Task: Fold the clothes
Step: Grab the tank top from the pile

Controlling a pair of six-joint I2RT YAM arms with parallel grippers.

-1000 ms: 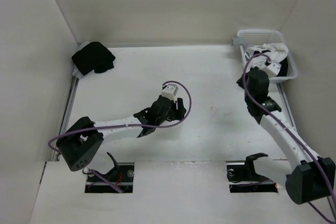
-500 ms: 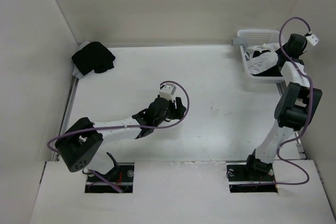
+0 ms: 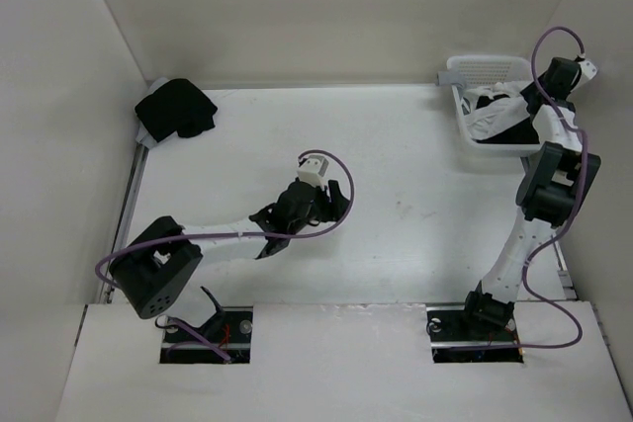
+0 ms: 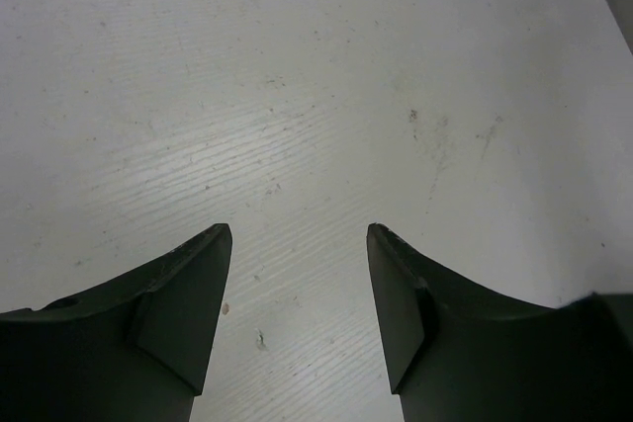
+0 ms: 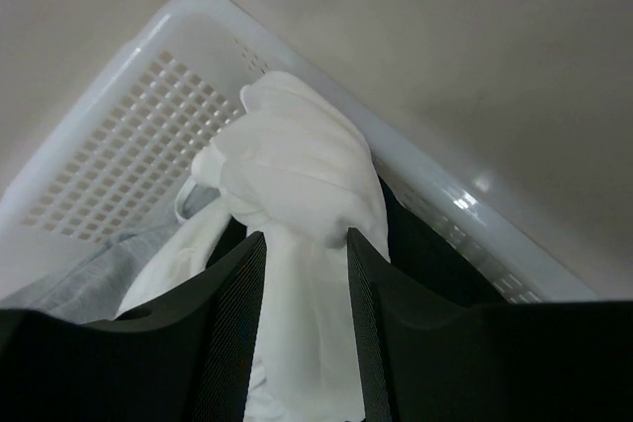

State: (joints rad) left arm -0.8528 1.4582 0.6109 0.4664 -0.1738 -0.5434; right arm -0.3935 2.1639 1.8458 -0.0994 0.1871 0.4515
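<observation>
My left arm (image 3: 227, 236) lies low, stretched forward and to the right, its pincer (image 4: 299, 234) tilted only slightly downward with jaws spread wide. My right arm (image 3: 534, 224) stands tall, reaching far forward, its pincer (image 5: 307, 236) partly open over the clothes (image 5: 297, 165).

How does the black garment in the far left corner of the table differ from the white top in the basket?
The black garment lies on the table, far left; the white top sits in the lattice basket, far right. Nothing touches the black garment; the white top lies below the fingers of the right gripper. The black garment is folded, the white top crumpled.
</observation>
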